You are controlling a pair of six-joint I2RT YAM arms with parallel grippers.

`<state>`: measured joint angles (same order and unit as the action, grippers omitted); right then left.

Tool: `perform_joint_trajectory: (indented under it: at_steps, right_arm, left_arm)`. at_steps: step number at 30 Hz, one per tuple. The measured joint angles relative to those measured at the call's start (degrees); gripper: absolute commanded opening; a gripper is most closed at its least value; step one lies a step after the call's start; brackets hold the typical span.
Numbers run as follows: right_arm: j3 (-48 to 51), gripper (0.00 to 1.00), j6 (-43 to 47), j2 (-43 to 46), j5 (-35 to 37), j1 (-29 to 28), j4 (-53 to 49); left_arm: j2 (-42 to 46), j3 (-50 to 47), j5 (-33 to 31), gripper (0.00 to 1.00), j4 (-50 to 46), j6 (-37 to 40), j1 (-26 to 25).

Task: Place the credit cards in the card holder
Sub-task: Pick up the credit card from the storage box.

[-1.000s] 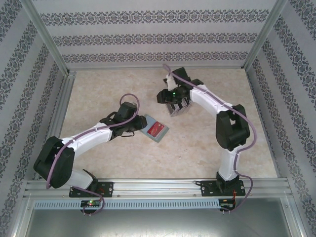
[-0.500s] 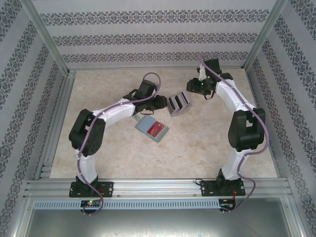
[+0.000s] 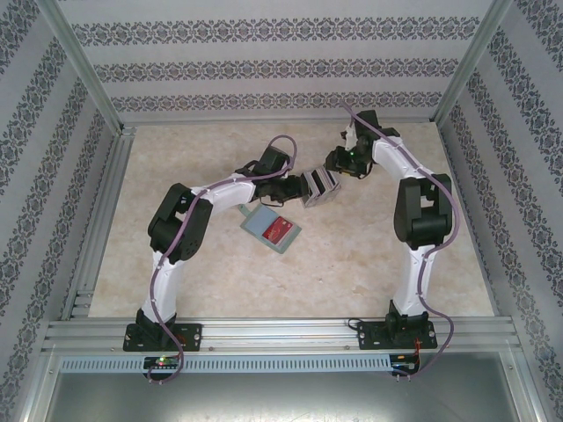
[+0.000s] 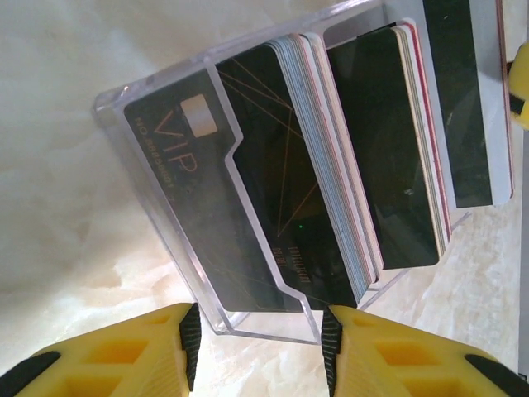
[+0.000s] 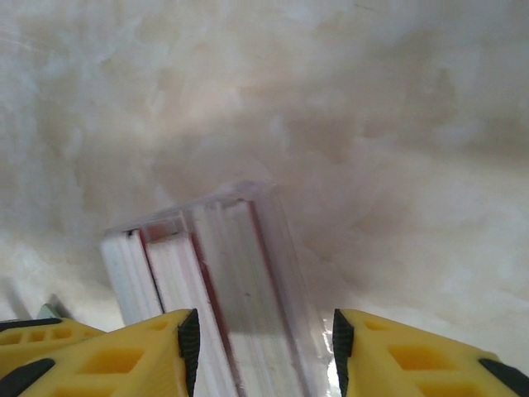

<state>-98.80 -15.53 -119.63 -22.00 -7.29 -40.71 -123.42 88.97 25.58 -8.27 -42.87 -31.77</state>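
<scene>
So the left gripper [image 4: 260, 351], half-open, points at the thin black credit cards [image 4: 285, 231] standing in a clear plastic rack [image 4: 149, 83] mid-frame, and the right gripper [image 5: 263, 356] is parted too.

Pale marbled worktop [image 3: 369, 264]. Near the middle, lying flat and open, card holder [image 3: 264, 227]. At one o'clock from it, close by, clear box [image 3: 319, 187] holding upright credit cards [image 4: 273, 165].

Rightmost credit cards [image 4: 463, 107], tops beyond the edge.
</scene>
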Motion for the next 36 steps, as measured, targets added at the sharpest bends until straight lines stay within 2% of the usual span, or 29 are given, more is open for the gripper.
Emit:
perform_joint_trajectory:
  at_steps: [12,36]
  right_arm:
    - [-1.33,0.49,0.98,-1.31,-0.55,-1.86,-1.75]
    - [-1.99,0.48,2.08,-1.38,-0.31,-2.62,-3.48]
  left_arm:
    - [-3.58,2.03,1.90,0.46,1.49,-1.22,0.00]
    - [-4.00,2.03,2.75,0.46,2.73,-2.62,0.00]
